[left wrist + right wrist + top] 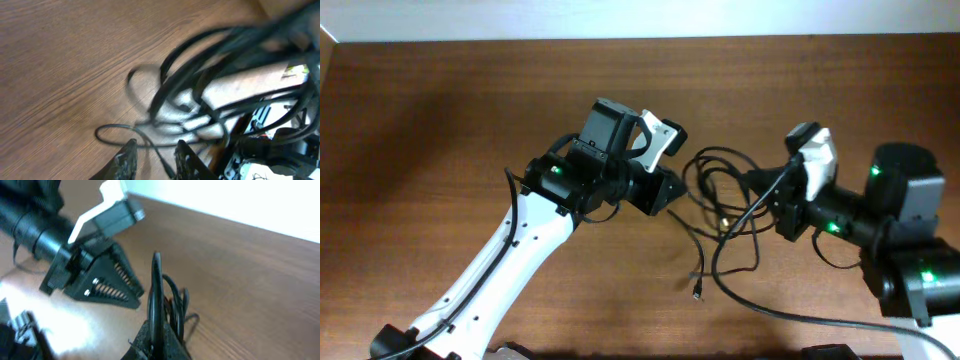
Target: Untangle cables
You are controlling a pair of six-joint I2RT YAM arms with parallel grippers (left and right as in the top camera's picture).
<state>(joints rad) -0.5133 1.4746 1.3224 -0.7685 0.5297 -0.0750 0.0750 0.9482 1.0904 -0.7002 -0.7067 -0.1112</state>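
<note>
While two grippers meet over the wooden worktop (440, 110), the cables (725, 205) lie between them, just right of the worktop's centre.

Left to right: the left gripper (678, 190) has its jaws slightly parted. In the left wrist view a thin strand runs into the gap, apparently unpinched. Next comes the tangle of thin black cords in loose, overlapping loops. Their number cannot be counted where they cross. One small plug end (697, 294) trails toward the edge where the arms stand. The right gripper (760, 190) is clenched on a loop at the tangle's right side. The cords look light, limp and smooth, so they are likely to drag neighbouring loops along and to slip through a loose pinch. The best hold is probably a single free strand, or a spot just behind a plug, well clear of the crossings.
</note>
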